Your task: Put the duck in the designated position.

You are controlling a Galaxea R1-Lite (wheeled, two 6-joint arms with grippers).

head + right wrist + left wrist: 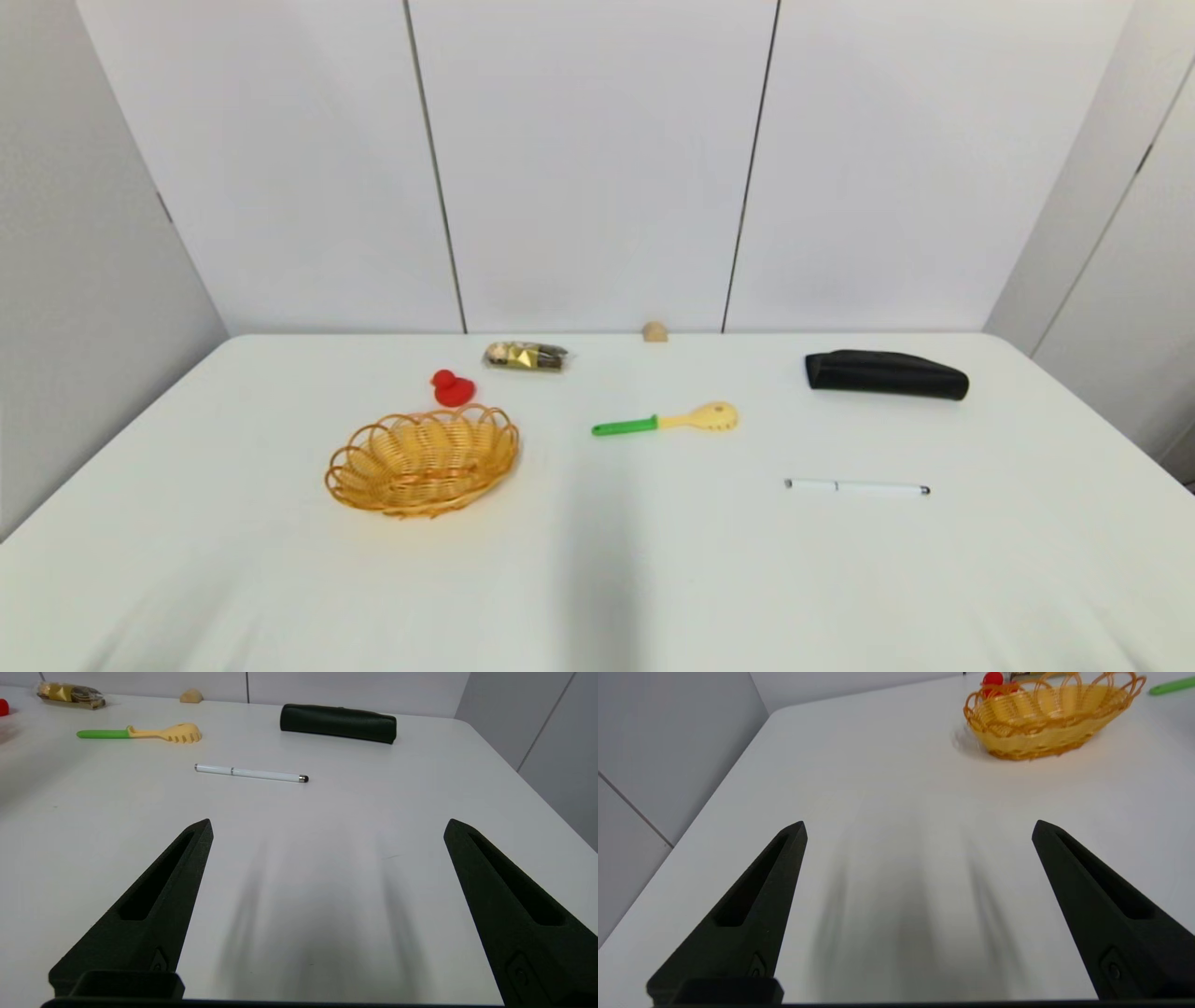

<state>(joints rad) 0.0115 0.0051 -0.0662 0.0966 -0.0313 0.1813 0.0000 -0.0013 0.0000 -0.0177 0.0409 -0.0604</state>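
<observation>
A white counter stands against pale panelled walls split by thin dark vertical seams; grey side walls angle in, under soft, even light.

Small glossy red rubber duck, upright on the table, left of centre near the far edge, just behind the wicker basket, outside it.

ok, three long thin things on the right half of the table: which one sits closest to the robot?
The white pen. It lies nearer the front edge than the green-handled pasta spoon and the black pencil case, which sits farthest back.
</observation>
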